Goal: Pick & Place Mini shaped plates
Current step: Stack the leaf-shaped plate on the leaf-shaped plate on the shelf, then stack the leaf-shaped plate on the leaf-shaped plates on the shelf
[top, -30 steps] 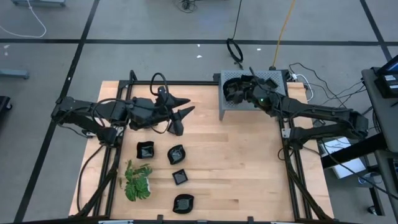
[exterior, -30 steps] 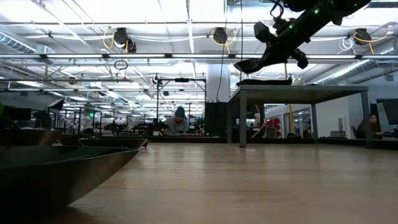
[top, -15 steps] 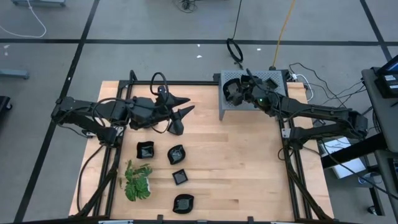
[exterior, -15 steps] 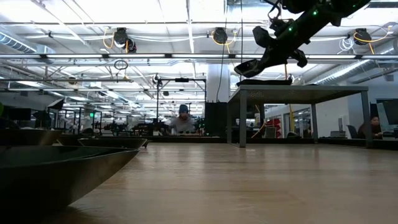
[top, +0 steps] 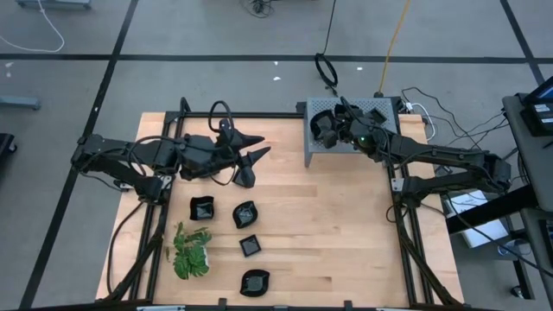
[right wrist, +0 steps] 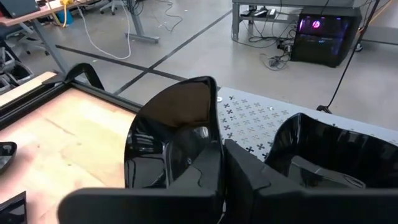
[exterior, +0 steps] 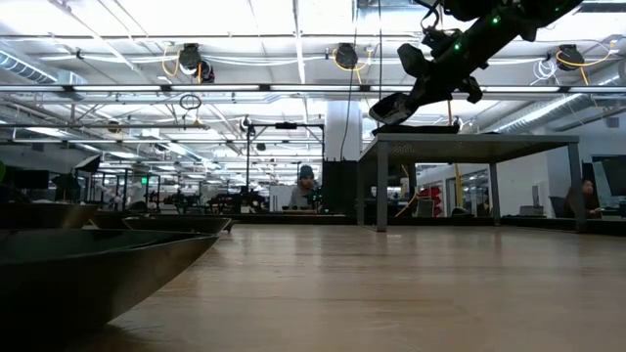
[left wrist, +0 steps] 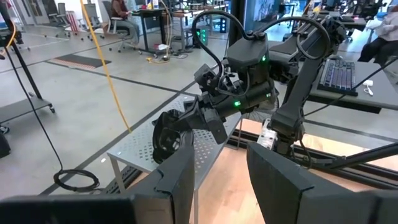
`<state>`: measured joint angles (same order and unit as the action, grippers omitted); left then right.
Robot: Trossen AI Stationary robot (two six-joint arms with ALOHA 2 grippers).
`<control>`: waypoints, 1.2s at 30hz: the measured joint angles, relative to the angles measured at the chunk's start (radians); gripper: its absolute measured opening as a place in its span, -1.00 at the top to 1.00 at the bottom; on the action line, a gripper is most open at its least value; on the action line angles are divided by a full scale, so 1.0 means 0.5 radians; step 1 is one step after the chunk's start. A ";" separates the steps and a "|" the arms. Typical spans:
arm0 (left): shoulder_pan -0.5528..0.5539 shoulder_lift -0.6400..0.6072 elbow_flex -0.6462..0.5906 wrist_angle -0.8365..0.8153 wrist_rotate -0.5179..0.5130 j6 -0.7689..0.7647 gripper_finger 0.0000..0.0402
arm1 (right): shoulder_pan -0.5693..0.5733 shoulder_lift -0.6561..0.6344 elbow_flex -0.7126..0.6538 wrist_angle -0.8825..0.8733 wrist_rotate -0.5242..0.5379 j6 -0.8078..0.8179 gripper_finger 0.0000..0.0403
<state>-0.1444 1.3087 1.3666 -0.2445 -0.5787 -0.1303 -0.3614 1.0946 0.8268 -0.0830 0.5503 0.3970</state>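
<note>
My right gripper [top: 331, 128] hovers over the grey perforated metal box [top: 313, 154] at the table's far edge, shut on one black glossy mini plate [right wrist: 174, 134]. The low view shows that plate [exterior: 391, 106] held above the box top. More black dishes [right wrist: 329, 155] sit on the box beside it. Several mini plates lie flat on the wooden table: a square one [top: 201, 207], a wavy one [top: 245, 213], a small square one [top: 251, 246] and one near the front edge [top: 255, 281]. My left gripper [top: 259, 149] waits open above the table's far left part, touching nothing. My right gripper pinches the black plate by its rim [right wrist: 208, 146] between its two fingers [right wrist: 249, 177]. The plate is lifted clear above the perforated box and stands tilted on edge, its hollow face turned toward the table's left.
A green leafy plant [top: 190, 250] lies at the table's near left, beside the plates. The black frame rails [top: 402, 216] run along both sides of the table. Bare wood [top: 328, 225] lies between the plates and the right rail. A person walks in the room far behind.
My right gripper has turned a little over the box, and the plate it holds has tipped with it; in the low view the plate now shows shorter and steeper. My left arm has kept still.
</note>
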 joint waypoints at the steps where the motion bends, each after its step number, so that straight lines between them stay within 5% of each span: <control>1: 0.000 0.000 0.000 0.011 0.000 0.000 0.26 | 0.000 0.000 0.000 0.000 0.000 0.001 0.93; 24: 0.000 0.000 0.000 0.002 0.000 0.038 0.26 | 0.000 -0.081 0.000 0.071 0.008 -0.365 0.34; 32: 0.016 0.009 0.000 -0.661 0.009 -0.371 0.26 | 0.026 -0.237 0.000 0.292 -0.001 -0.371 0.32; 36: 0.030 0.037 -0.001 -1.026 0.168 -0.608 0.26 | 0.032 -0.293 0.000 0.293 -0.002 -0.415 0.33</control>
<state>-0.1292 1.3273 1.3660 -0.7575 -0.4947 -0.4341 -0.3454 0.9483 0.8268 0.0634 0.5495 0.1895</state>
